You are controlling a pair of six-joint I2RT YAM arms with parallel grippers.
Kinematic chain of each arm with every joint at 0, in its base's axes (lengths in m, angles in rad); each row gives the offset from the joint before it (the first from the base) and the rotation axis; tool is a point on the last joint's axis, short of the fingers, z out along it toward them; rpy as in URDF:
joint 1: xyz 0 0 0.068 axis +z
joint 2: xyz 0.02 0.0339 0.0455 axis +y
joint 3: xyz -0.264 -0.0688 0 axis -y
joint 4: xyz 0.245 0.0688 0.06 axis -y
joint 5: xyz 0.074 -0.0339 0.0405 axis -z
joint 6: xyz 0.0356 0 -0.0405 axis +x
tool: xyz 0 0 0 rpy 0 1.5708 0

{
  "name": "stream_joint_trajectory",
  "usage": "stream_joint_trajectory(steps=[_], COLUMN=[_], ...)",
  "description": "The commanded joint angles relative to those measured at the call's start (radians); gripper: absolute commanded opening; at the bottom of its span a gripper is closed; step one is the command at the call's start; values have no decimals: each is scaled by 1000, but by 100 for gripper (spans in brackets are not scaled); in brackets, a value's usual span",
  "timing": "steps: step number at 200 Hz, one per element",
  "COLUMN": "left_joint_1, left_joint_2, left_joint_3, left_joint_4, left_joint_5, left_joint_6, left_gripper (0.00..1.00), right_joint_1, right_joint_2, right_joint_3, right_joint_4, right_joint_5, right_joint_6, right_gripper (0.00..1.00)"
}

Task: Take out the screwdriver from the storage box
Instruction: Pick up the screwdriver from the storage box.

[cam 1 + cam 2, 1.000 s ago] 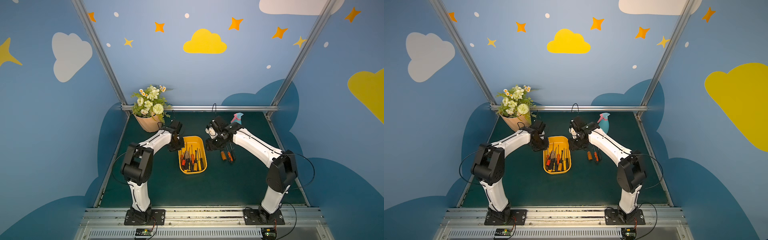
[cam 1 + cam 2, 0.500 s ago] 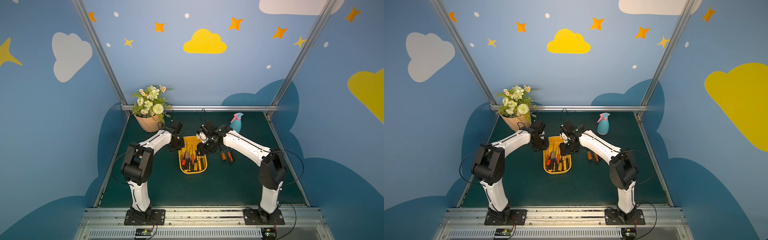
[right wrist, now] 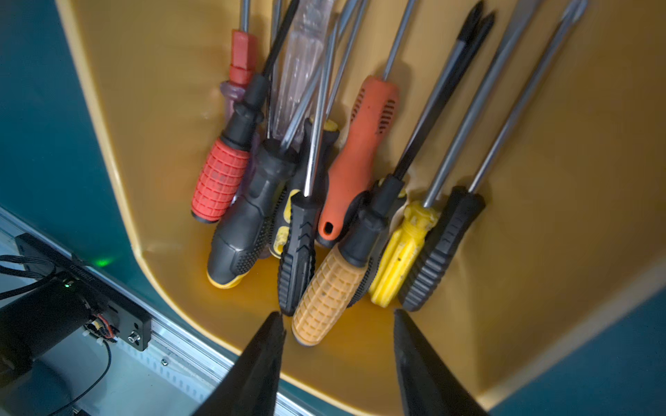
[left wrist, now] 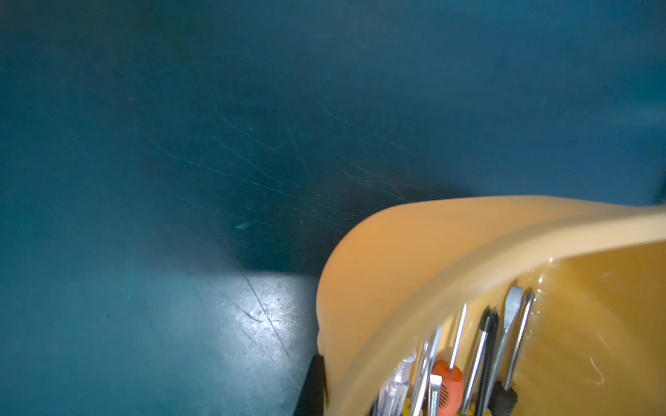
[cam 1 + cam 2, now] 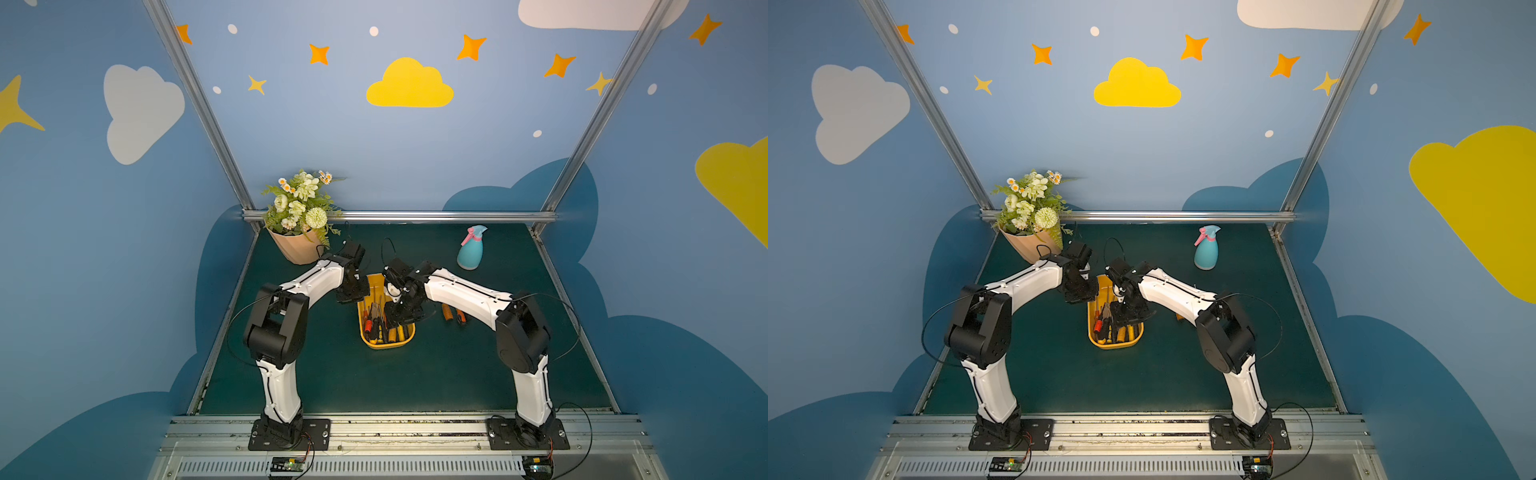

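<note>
Green mat (image 5: pixel 415 374) under blue walls (image 5: pixel 124 249) carries the yellow box (image 5: pixel 386 343), midway between both arms. Screwdrivers (image 3: pixel 360 151) lie piled inside it, handles toward its near end. Right gripper (image 3: pixel 337 315) hangs over those handles, jaws about half open and empty, tips either side of the amber screwdriver (image 3: pixel 328 299). Left gripper (image 5: pixel 352 293) sits at the box's far left corner, closed on its wall; one finger (image 4: pixel 312 385) shows outside it. Three loose screwdrivers (image 5: pixel 453 312) lie just right of the box.

storage box (image 3: pixel 576 162): glossy yellow plastic | screwdriver shafts (image 3: pixel 474 108): shiny metal | table (image 4: pixel 216 180): matt, scratched
</note>
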Motion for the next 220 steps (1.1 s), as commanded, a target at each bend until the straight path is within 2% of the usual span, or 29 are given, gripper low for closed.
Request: stream_joint_trajectory(steps=[1, 39, 68, 121, 155, 179, 220], left_joint_1=[-1, -1, -1, -2, 0, 0, -1], left_joint_2=[4, 1, -4, -31, -44, -42, -32], left_joint_3=[19, 18, 15, -7, -22, -29, -22], left_joint_4=[13, 13, 11, 5, -3, -3, 1], left_joint_5=[47, 52, 51, 37, 27, 22, 26], left_joint_6=[-12, -16, -15, -25, -20, -24, -38], left_gripper=[2, 3, 2, 3, 3, 2, 2], right_joint_1=[12, 16, 17, 26, 26, 26, 26], right_joint_2=[27, 67, 96, 153, 148, 122, 88], right_joint_3=[19, 35, 37, 74, 75, 67, 70], right_joint_4=[-27, -75, -80, -102, -110, -96, -78], right_joint_5=[-6, 53, 53, 60, 74, 77, 82], right_joint_6=[32, 54, 59, 35, 9, -5, -38], right_gripper=[51, 51, 49, 40, 26, 11, 2])
